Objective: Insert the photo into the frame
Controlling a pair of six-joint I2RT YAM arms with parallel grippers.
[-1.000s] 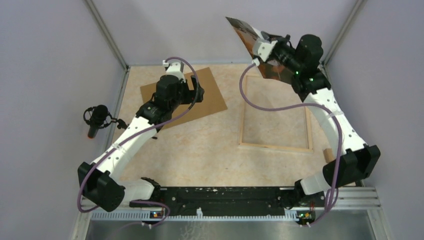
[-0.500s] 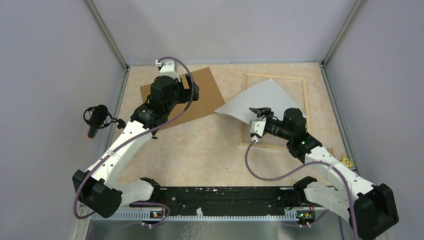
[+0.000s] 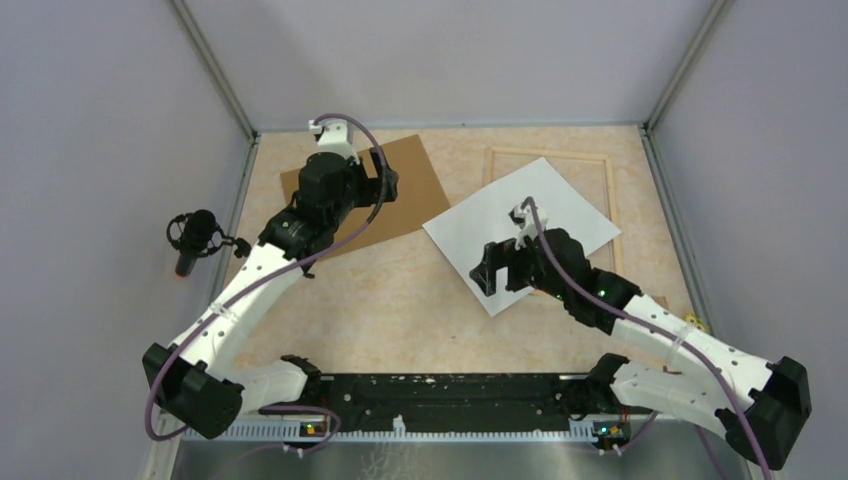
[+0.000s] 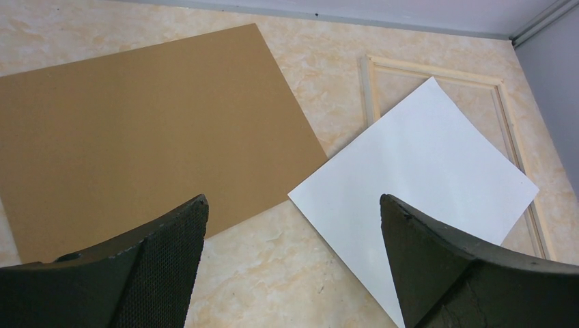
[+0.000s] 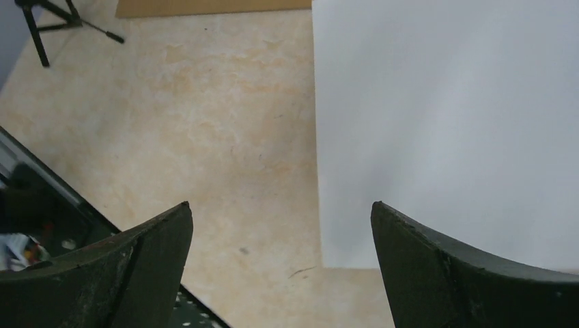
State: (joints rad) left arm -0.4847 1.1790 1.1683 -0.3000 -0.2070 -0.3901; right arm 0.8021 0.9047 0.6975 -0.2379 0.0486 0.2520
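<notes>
Right gripper [image 5: 278, 208]: fingers spread wide, nothing pinched between them. Left gripper [image 4: 293, 199]: same deal, fingers held well apart above the near edge of the brown board [image 4: 136, 130].

The surface is a beige marbled table [image 3: 400, 290], boxed in by plain grey-lilac walls, with a small mic stand [image 3: 195, 232] parked at the left edge.

The photo [image 4: 416, 171] is laid flat, white back up, just below the right fingers. Its near-left corner is seen under that gripper, and one edge runs down between the fingers.

It's skewed across the frame [image 4: 437, 68], not seated inside it. The long axis runs diagonally, near-left to far-right, and the near-left part spills onto bare table.
</notes>
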